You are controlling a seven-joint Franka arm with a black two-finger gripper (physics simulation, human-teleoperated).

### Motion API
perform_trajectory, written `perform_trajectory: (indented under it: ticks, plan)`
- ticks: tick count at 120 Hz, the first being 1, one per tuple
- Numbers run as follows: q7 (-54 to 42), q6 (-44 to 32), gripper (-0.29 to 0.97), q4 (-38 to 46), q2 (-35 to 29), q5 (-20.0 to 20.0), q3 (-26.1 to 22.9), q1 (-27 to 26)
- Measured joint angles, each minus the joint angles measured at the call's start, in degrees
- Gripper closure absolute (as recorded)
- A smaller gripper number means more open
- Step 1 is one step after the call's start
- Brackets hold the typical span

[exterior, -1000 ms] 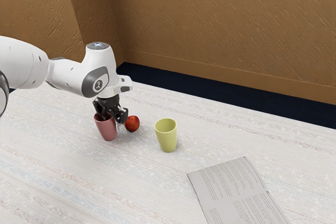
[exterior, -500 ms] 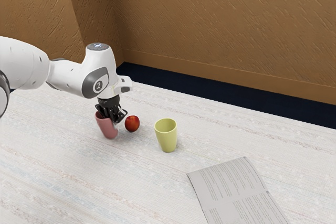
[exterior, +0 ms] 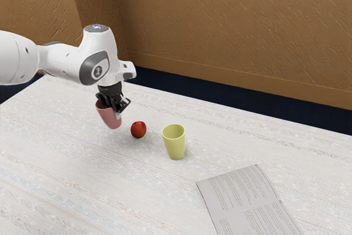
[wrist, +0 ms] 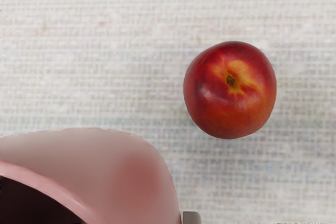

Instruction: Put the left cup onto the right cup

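Observation:
A dusty-pink cup [exterior: 109,117] hangs tilted above the table at the exterior view's left, with my black gripper [exterior: 114,104] shut on its rim. The same pink cup [wrist: 89,177] looms close under my hand in the wrist view. The yellow-green cup [exterior: 174,141] stands upright on the table to the exterior view's right of the lifted cup. Between the two cups a red nectarine [exterior: 138,130] rests on the table, and the nectarine [wrist: 230,89] also lies on the cloth beside the held cup in the wrist view.
A printed paper sheet [exterior: 247,202] lies at the table's front right in the exterior view. The brown wall [exterior: 231,26] with a brown baseboard runs behind the whitish table [exterior: 82,191].
My gripper has risen with the pink cup, lifting it off the table and away from the nectarine. The yellow-green cup, nectarine and paper have stayed put.

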State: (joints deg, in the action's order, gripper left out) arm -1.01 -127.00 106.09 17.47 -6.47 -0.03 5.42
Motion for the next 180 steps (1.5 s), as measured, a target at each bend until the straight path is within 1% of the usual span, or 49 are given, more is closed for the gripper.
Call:
perform_trajectory:
  ticks: [15, 29, 40, 53, 80, 113, 133, 159, 180]
  plan:
    - [0.43, 4.09, 0.78, -3.67, -0.74, 0.13, -3.16, 0.05]
    - [1.57, 8.68, 0.78, -7.52, -0.81, -0.13, -7.95, 0.09]
    - [2.88, 11.52, 0.78, -8.81, -0.81, -0.38, -10.95, 0.13]
    - [5.01, 14.08, 0.78, -9.68, -0.81, -1.55, -14.74, 0.11]
    - [10.06, 17.24, 0.78, -11.4, -0.59, -3.62, -19.87, 0.12]
    - [15.64, 19.02, 0.78, -15.81, 3.02, -5.39, -22.3, 0.13]
    - [18.76, 19.38, 0.78, -16.71, 4.5, -6.76, -24.5, 0.12]
    - [22.14, 19.04, 0.78, -16.88, 6.46, -7.29, -24.87, 0.13]
    - [24.4, 18.88, 0.78, -18.62, 7.95, -8.29, -25.31, 0.13]
